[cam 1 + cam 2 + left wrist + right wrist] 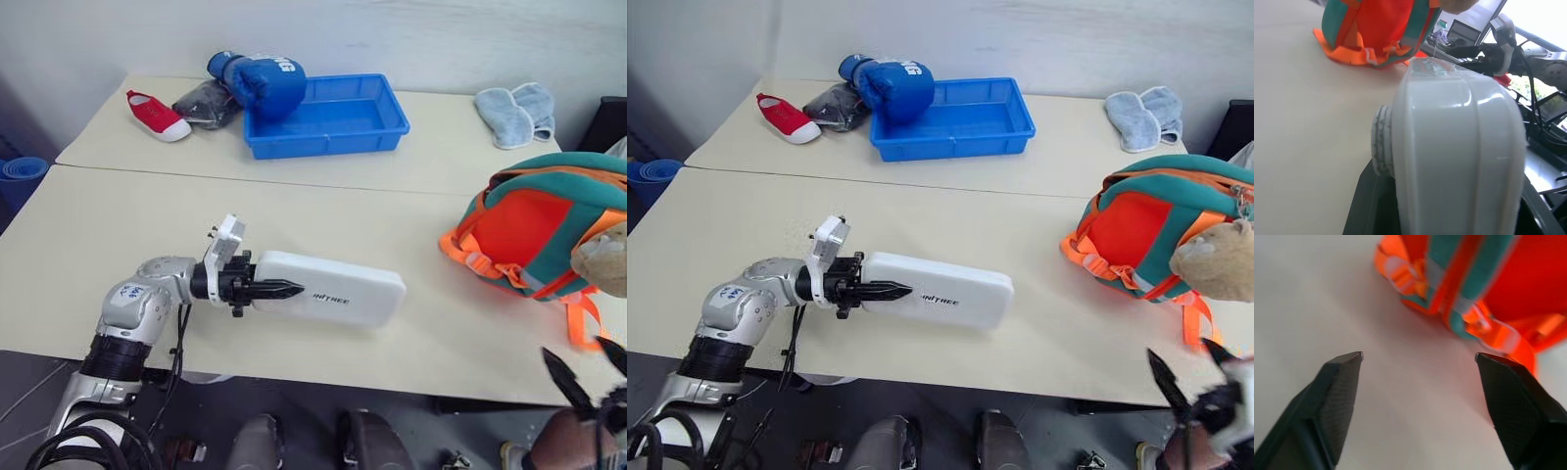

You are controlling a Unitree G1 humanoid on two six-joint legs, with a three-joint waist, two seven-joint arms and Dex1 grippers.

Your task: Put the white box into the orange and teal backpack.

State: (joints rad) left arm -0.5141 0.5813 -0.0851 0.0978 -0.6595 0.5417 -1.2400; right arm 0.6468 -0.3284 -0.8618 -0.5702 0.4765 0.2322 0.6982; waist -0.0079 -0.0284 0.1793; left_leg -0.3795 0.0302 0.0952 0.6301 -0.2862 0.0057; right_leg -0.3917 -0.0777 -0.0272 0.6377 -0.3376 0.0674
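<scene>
the left gripper [279, 289] held one end of the white box [338, 287], with its jaws pinched on it from the side, so the box stuck out level toward the backpack [534, 235] and looked lifted a little off the desk [118, 245], though its far end may have touched. it was held by the end that way, i think, so the free end could go into the bag first. the backpack sat on the right side of the desk, well apart from the box, leaning with its orange panel and straps facing the box. a tan bear charm [605, 257] hung at its near side. whether its top was open could not be told. the right gripper [1418, 357] was down at the near right edge of the desk, jaws spread wide and holding nothing, pointing at the backpack's straps; maybe it was there to hold the bag steady or open. at the back of the desk were one blue tray [338, 117], one blue boxing glove [260, 83] leaning on the tray's rim, one red shoe [157, 115], one dark grey plastic bag, and a pair of pale blue slippers [516, 113]. there was one box and one backpack.
</scene>
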